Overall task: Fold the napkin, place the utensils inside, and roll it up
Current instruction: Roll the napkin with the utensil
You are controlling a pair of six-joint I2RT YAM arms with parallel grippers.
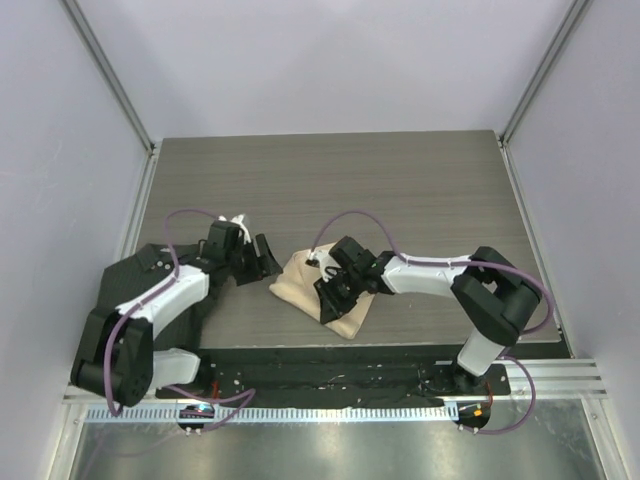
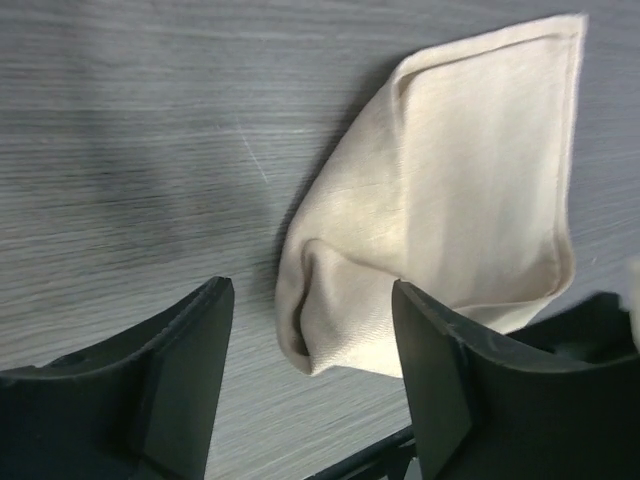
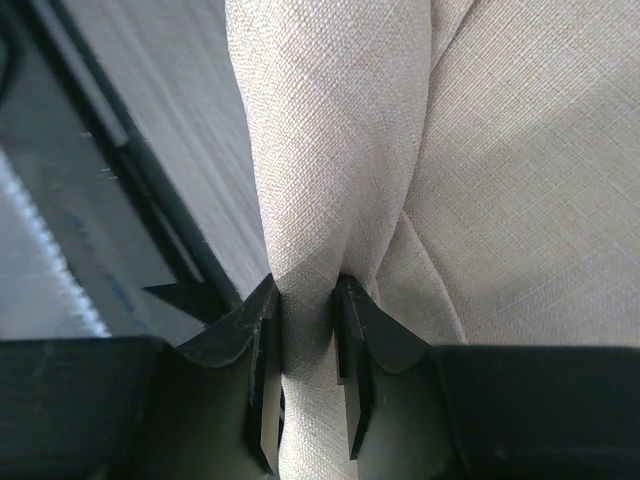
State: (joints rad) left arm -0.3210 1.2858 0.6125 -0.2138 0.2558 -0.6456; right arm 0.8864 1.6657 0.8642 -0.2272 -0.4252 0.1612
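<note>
The beige napkin (image 1: 300, 283) lies bunched and partly rolled on the grey table, between the two arms. My left gripper (image 1: 266, 262) sits at its left end and is open. In the left wrist view the napkin's (image 2: 470, 170) rolled end lies between the black fingers (image 2: 185, 370) of the left gripper (image 2: 310, 292) without touching either. My right gripper (image 1: 335, 292) is on the napkin's near right part. In the right wrist view the right gripper (image 3: 305, 292) is shut on a raised fold of the napkin (image 3: 330, 130). The utensils are hidden.
A dark mat (image 1: 330, 362) runs along the table's near edge and under the left arm. White walls with metal posts (image 1: 110, 75) enclose the table on three sides. The wood-grain tabletop (image 1: 400, 190) stretches behind the napkin.
</note>
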